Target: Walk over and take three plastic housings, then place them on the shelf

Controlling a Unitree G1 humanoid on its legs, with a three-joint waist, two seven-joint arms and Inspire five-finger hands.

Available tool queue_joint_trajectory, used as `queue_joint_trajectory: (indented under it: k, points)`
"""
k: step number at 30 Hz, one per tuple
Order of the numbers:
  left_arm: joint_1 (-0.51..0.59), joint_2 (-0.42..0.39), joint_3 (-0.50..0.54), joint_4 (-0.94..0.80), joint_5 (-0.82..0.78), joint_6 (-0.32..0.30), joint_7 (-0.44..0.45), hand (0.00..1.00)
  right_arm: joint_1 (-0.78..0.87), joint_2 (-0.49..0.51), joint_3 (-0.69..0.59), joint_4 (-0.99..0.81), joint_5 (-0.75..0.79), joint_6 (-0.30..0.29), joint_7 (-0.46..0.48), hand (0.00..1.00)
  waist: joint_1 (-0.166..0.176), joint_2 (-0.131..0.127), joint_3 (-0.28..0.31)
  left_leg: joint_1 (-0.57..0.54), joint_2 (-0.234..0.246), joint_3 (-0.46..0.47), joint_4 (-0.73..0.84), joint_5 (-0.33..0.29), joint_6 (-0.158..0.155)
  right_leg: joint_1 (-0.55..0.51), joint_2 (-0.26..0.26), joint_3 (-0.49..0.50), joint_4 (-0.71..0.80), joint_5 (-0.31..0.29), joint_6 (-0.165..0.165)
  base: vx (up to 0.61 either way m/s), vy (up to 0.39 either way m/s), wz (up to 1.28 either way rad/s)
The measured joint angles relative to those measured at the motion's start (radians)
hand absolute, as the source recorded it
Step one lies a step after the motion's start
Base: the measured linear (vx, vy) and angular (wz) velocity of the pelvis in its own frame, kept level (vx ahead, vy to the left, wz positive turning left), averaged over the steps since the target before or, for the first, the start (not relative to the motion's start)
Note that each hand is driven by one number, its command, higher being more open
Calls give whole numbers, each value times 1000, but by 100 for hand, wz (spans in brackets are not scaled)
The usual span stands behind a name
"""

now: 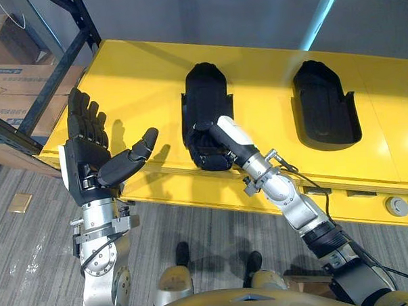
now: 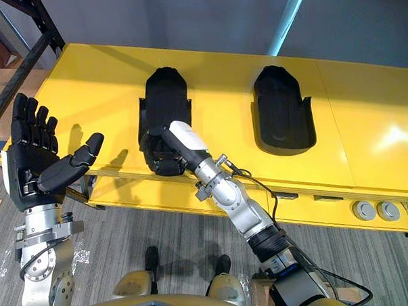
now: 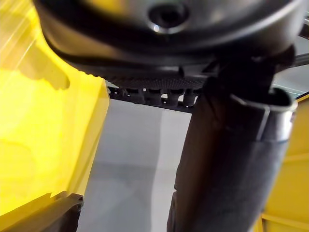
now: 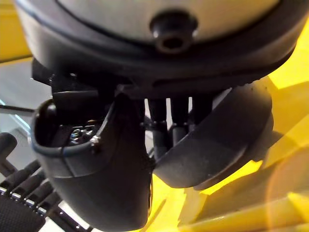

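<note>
1. I see a yellow table [image 1: 132,68] in front of the robot; two black housings lie on it, well apart from each other.
2. The housing [image 1: 205,92] on the left lies lengthwise, with its near end at the front edge of the table; the second housing [image 1: 324,104] lies to the right of it, hollow side up, a little farther from that edge.
3. The right hand [image 2: 164,151] is at the near end of the housing; its fingers are curled round this end and its thumb lies on the near side; so I read the hand as closed on the housing.
4. I cannot tell if the housing is lifted or rests on the table.
5. In the right wrist view the fingers [image 4: 174,116] go down behind a dark curved edge of the housing; yellow table shows under it.
6. The left hand [image 1: 89,154] is held up to the left of the housing, above the front left edge of the table; the palm faces the housing, the fingers are straight and point up, and the thumb reaches out to the right; the hand holds nothing and touches nothing.
7. Past the left end of the table stands a dark rack [image 1: 58,71] with cardboard boxes [image 1: 18,80] behind it; the floor [image 1: 31,228] is grey planks.
</note>
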Motion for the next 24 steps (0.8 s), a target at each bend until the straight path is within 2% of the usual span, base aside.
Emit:
queue_joint_trajectory:
  k: [8,16,24]
  points:
    - [0,8,0,5,-1,0,-1,100,-51,-26,-40,54,-39,0,-18,0,0,2,1,0,-1,0,0,0,0,0,-1,1,0,1,2,0,0,0]
    - [-1,9,0,42,-4,-1,-1,100,-108,-82,-66,102,-39,-8,-33,0,1,20,12,-1,-3,0,1,1,1,0,-3,0,0,2,3,0,0,0]
    - [-2,9,0,42,-3,-1,0,100,-124,-88,-76,126,-39,-19,-39,0,0,24,14,-2,-3,-1,1,1,1,0,-4,-1,0,2,3,0,0,0]
